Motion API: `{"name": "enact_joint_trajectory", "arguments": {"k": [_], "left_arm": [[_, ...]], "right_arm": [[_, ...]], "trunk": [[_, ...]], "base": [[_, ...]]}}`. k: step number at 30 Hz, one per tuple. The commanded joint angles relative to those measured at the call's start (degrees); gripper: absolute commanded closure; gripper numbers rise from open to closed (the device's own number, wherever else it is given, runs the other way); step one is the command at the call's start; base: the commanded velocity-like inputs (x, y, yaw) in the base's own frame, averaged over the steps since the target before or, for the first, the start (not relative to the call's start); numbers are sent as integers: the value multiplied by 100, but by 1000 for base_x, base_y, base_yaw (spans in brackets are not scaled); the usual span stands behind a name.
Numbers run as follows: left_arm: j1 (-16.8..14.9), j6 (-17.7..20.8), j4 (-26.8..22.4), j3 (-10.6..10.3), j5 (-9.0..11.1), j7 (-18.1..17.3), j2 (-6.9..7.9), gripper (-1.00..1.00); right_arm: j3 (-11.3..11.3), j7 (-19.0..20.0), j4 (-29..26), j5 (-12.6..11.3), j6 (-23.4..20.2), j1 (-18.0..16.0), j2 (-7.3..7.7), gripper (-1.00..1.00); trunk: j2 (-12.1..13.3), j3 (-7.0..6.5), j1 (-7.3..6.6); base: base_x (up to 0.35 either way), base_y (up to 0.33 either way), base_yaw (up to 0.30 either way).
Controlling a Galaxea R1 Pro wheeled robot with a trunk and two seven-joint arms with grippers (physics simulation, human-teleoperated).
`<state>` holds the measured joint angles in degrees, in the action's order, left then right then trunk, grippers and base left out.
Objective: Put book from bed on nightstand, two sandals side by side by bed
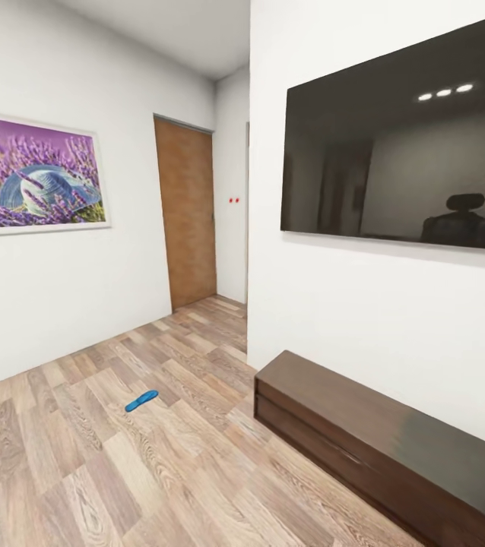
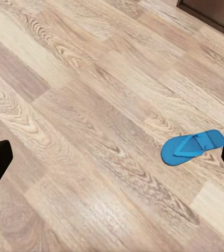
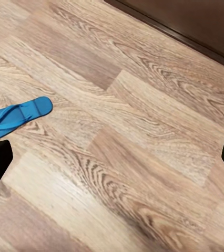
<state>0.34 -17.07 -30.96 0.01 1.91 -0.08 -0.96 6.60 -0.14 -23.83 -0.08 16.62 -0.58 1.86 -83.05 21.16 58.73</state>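
Task status, as you can judge it from here: one blue sandal [image 1: 141, 400] lies alone on the wood-plank floor [image 1: 83, 471], out in the open in front of the long low dark-wood cabinet [image 1: 364, 425] and well apart from it; nothing here puts it beside a bed, so that step reads as not yet done. The second sandal, the book, the bed and the nightstands are not among what you have before you, so their state cannot be told and every part of the task still looks open. Head view holdings: a white wall with a large dark wall screen [image 1: 402, 144] above the cabinet, a framed purple flower picture [image 1: 33, 175] on the wall across from it, and a brown wooden door [image 1: 188, 220] in the far corner beyond the sandal. Left wrist view holdings: the sandal [image 2: 192, 147] seen close, strap side up, flat on the planks, just beside one dark fingertip of the left claw [image 2: 112, 163], whose fingers sit at opposite edges of the picture, spread wide and holding nothing. Right wrist view holdings: the same sandal [image 3: 17, 118] further from the cabinet's dark base edge [image 3: 196, 26], and the right claw [image 3: 112, 160] likewise spread and empty. The wrist views give you the strap detail that the head view leaves too small; the head view alone gives you the room layout.
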Motion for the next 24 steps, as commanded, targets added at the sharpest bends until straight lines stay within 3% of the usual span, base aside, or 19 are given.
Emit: {"name": "enact_joint_trajectory", "arguments": {"k": [1,24], "left_arm": [[2,-7,-7,0,20,-1,-1,-100],[2,-6,-7,-1,19,-1,-1,-100]], "right_arm": [[6,-2,6,-1,20,-4,-1,-100],[8,-3,7,-3,18,-4,-1,-100]], "trunk": [[-3,12,0],[-3,216,0]], "base": [[0,0,-75],[0,0,-8]]}}
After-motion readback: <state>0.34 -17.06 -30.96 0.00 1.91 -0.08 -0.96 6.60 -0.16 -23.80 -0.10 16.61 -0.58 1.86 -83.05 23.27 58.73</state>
